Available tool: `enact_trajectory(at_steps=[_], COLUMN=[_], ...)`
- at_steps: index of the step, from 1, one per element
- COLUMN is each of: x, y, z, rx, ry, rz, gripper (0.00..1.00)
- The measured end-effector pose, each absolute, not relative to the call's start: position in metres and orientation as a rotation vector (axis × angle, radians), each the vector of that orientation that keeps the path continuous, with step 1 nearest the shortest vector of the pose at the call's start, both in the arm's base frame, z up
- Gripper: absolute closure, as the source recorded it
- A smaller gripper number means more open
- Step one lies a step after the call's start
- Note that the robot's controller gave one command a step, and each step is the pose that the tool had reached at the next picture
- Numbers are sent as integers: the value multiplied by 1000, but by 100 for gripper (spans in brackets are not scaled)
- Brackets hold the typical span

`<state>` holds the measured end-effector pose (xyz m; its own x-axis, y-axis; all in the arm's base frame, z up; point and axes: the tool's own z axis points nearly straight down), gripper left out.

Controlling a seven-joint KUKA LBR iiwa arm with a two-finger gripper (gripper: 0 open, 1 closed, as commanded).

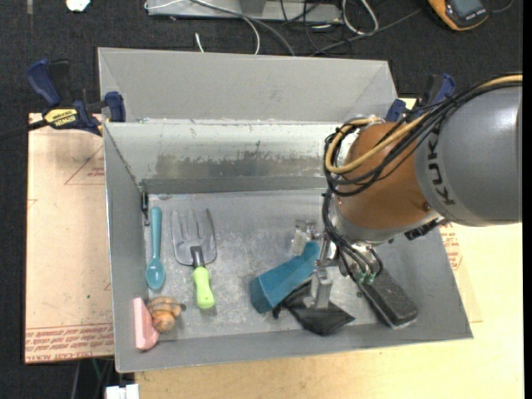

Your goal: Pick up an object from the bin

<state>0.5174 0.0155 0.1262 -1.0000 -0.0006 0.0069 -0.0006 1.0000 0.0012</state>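
The gripper (318,283) is hanging low in the right half of the grey metal bin (249,223), under the arm's orange wrist cover (378,185). It is sitting right at the upper right end of a teal wedge-shaped block (283,283). The block is lying tilted on the bin floor, right of the middle and toward the near wall. How the jaws are standing cannot be told, as the wrist and cables are hiding too much of them, so nothing is showing that the block is held.

A crumpled black piece (322,317) is lying just below the block and appears to be touching its lower edge. A dark grey oblong thing (389,299) near the right wall is part of the arm's wrist hardware. Well apart, on the left, a blue spoon (155,252), a small garden fork with a green handle (198,263), a pink bar (142,324) and a brownish shell-like lump (166,313) are lying.

The block is looking stiff and fairly light, probably plastic or dense foam, with smooth flat faces that may be slippery. The narrower upper end, nearest the gripper, is seeming the best place to take hold, gripped across its two long flat sides. A hold too close to the tip is risking the wedge swinging or slipping out. The black piece, looking soft, might be getting dragged along.
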Motion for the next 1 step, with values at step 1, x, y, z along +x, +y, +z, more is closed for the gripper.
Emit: enact_trajectory(at_steps=[1], x=[519], y=[15], z=[130], rx=[0], ry=[-3141], rz=[-2], gripper=[0])
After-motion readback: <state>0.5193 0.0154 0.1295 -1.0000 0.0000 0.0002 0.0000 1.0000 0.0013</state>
